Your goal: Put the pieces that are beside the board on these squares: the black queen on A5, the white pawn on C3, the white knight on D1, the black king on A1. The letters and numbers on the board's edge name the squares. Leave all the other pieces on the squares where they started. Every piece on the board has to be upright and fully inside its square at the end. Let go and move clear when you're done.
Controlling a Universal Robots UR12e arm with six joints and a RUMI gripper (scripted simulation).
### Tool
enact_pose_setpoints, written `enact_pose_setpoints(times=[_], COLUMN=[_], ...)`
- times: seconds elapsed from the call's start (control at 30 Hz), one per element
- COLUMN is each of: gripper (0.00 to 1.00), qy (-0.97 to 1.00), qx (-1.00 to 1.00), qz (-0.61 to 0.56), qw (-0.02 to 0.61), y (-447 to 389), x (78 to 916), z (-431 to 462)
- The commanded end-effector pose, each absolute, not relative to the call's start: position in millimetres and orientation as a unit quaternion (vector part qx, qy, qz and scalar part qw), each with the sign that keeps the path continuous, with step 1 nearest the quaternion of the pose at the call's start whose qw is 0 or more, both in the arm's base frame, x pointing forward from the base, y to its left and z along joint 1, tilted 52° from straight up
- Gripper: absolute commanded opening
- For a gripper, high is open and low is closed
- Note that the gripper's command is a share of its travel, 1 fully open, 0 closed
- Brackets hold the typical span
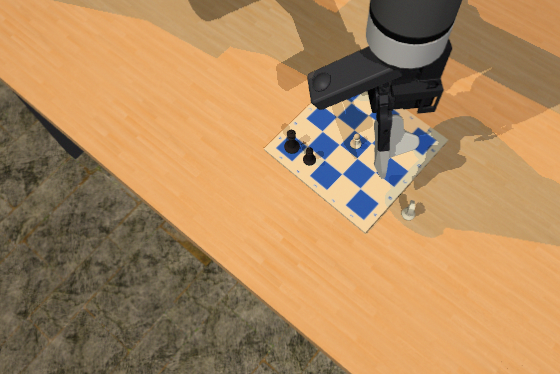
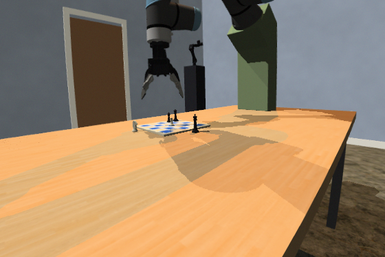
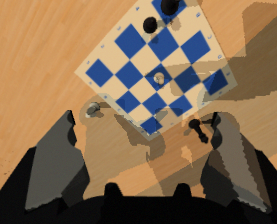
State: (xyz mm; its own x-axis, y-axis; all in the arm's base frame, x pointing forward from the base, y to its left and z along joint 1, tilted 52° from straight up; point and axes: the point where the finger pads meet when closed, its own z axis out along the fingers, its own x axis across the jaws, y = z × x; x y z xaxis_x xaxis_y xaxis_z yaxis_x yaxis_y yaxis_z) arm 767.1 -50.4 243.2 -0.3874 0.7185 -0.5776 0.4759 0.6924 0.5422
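- The gripper [image 2: 161,86] hangs high above the board [image 2: 179,130], its grey wedge-shaped fingers spread wide, released, touching nothing.
- Glossy black king [image 3: 198,129] stands on woodgrain table [image 1: 150,104].

One board [image 1: 371,222] — five-by-five squares. Three black pieces: two on the board [image 1: 291,142], [image 1: 309,156], one king [image 2: 195,124] just off its edge. Two white: a pawn [image 1: 355,141] on the board, a knight [image 1: 409,210] beside it — five pieces total.

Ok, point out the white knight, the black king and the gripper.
White knight [image 1: 409,210], top view, its body.
Black king [image 2: 195,124], exterior view, its stem.
Gripper [image 2: 161,87], exterior view, midway between its open fingertips.
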Motion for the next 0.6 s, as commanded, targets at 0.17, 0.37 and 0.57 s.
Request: enact_pose_setpoints(times=[0.17, 0.37, 0.57], gripper=[1.00, 1.00, 1.00], qy=[0.753, 0.680, 0.610], qx=[0.488, 0.585, 0.658], qz=[0.207, 0.258, 0.297], qw=[0.390, 0.358, 0.326], y=[-55.6, -59.8, -63.2], x=[776.0, 784.3, 791.5], z=[253.5, 263.5, 272.9])
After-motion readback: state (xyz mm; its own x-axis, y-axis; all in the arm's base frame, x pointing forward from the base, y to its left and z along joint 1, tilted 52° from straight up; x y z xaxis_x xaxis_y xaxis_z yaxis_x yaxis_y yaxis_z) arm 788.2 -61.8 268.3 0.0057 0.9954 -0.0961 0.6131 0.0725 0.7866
